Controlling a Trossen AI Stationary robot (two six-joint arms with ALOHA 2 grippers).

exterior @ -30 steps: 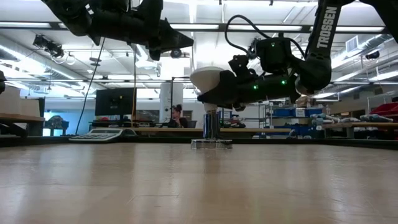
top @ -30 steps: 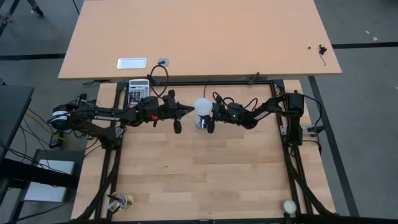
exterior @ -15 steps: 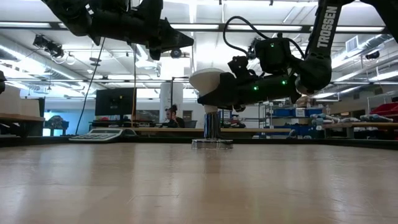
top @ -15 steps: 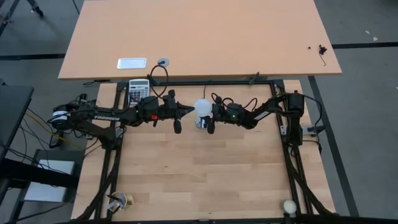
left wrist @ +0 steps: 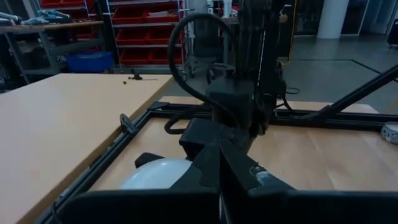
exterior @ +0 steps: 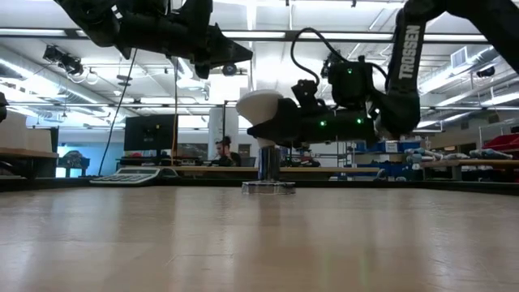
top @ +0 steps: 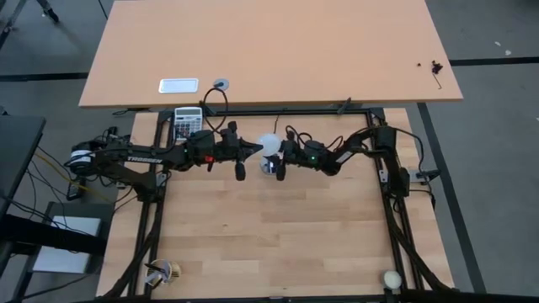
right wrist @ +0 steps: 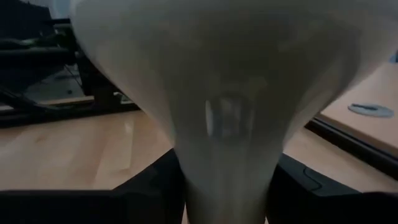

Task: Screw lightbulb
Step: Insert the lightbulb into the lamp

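One calculator [top: 187, 123] sits behind the pincer-held lightbulb [top: 269, 145].

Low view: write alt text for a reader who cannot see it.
The right end effector holds a white lightbulb above a socket standing on the wooden table. The left end effector hangs higher, to the side. A calculator lies far back.

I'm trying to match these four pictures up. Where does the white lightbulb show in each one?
High view: the lightbulb sits centre, ahead of the right gripper.
Low view: the white dome is above the socket.
Left wrist view: a white curve, low, partly hidden.
Right wrist view: it fills the picture.
Shared landmark: the right gripper holding it.
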